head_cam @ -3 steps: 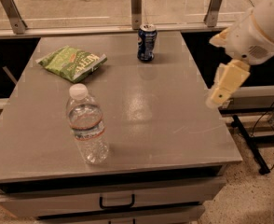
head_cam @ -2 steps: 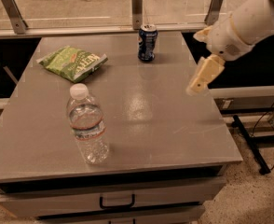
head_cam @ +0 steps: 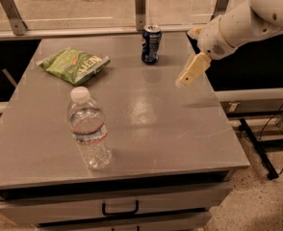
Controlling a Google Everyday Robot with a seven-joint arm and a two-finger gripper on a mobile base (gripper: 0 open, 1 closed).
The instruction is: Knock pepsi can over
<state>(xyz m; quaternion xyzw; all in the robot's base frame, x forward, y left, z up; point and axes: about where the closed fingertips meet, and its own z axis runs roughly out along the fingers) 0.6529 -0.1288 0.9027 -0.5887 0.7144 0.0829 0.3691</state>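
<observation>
Pepsi can (head_cam: 151, 44), small, dark blue aluminium with a silver top, stands upright near the far edge of the grey metal surface (head_cam: 180, 129). My tan hand (head_cam: 186, 78) hangs over the surface's right side, right of the can and apart from it; it is spread open.

Matt plastic tool (head_cam: 184, 80) over smooth metal table (head_cam: 151, 129) (pepsi can (head_cam: 151, 44) glossy aluminium)

On the grey metal bench (head_cam: 180, 129), a clear white-capped plastic water bottle (head_cam: 89, 134) stands upright, a green crisp bag (head_cam: 74, 65) behind it.
</observation>
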